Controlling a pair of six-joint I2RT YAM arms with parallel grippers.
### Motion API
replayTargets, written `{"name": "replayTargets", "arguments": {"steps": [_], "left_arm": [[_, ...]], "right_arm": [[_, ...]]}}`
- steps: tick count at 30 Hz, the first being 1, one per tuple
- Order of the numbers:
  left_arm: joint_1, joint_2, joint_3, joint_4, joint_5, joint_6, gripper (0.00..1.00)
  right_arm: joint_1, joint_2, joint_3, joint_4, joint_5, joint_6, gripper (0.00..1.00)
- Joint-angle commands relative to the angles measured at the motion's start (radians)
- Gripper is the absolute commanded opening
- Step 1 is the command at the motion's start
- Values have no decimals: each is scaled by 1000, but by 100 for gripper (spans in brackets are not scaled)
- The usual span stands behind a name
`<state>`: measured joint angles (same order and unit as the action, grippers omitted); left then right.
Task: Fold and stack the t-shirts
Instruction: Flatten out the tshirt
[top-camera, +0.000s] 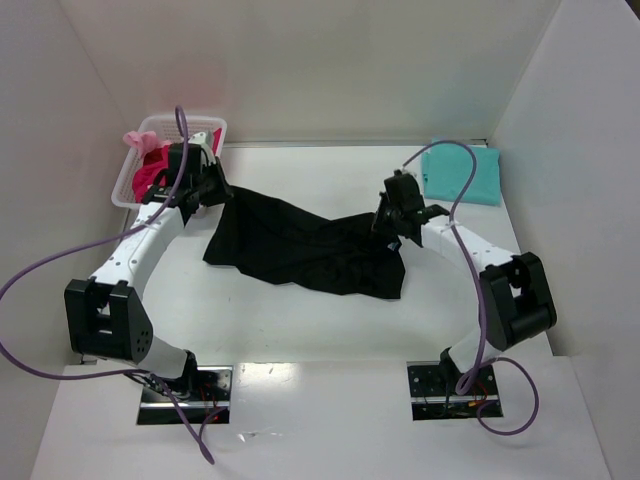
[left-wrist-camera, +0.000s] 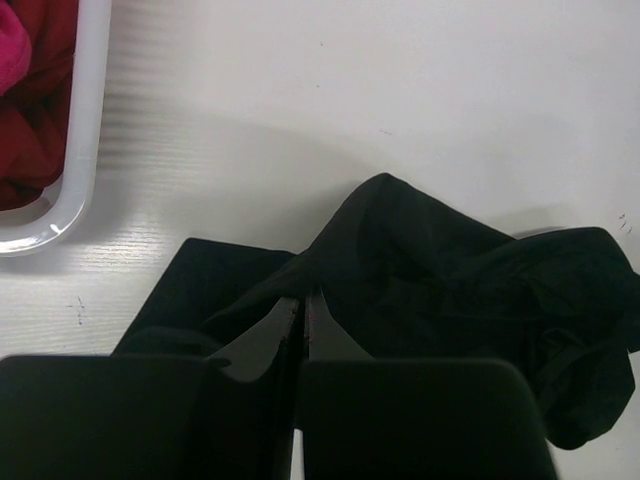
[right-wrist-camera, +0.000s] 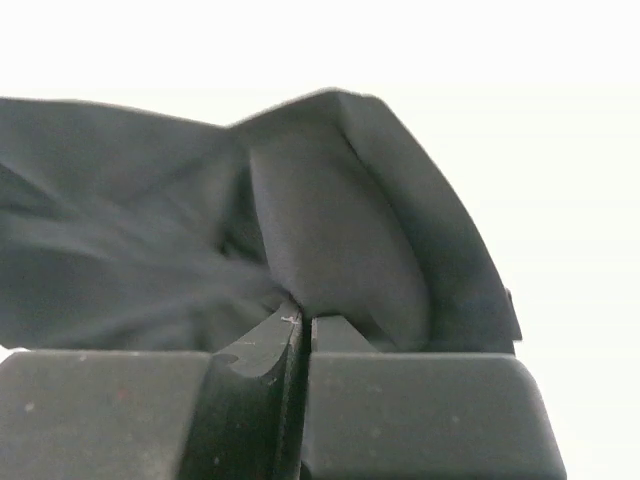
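White lattice basket (top-camera: 212, 124) at white table's (top-camera: 300, 330) far-left corner

This looks like a robotics lab test cell, not a home. A white table (top-camera: 300, 330) is closed in by plain white panels (top-camera: 350, 60) at the left, the back and the right. Two white-and-black robot arms, the left arm (top-camera: 140, 250) and the right arm (top-camera: 455, 240), are bolted on metal plates (top-camera: 185, 393) at its near edge, and purple cables (top-camera: 450, 144) loop loosely around them. A black t-shirt (top-camera: 300, 245) and a white plastic basket (top-camera: 200, 121) lie on the table under even, bright light.
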<state>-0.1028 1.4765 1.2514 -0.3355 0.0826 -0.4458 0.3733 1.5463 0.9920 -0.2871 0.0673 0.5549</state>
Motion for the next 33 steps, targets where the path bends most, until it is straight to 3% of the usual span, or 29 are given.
{"name": "replayTargets", "arguments": {"steps": [1, 8, 12, 26, 33], "left_arm": [[11, -16, 64, 27, -15, 24, 0], [49, -96, 141, 36, -50, 15, 0], [83, -143, 141, 58, -89, 6, 0], [127, -189, 365, 87, -223, 50, 0], [127, -209, 450, 96, -293, 68, 0]], "right_arm": [[-13, -55, 256, -3, 87, -55, 0], [-57, -64, 664, -52, 84, -156, 0], [-66, -93, 729, -54, 115, -188, 0], [-85, -351, 699, -11, 39, -145, 0], [-85, -511, 617, -35, 156, -183, 0]]}}
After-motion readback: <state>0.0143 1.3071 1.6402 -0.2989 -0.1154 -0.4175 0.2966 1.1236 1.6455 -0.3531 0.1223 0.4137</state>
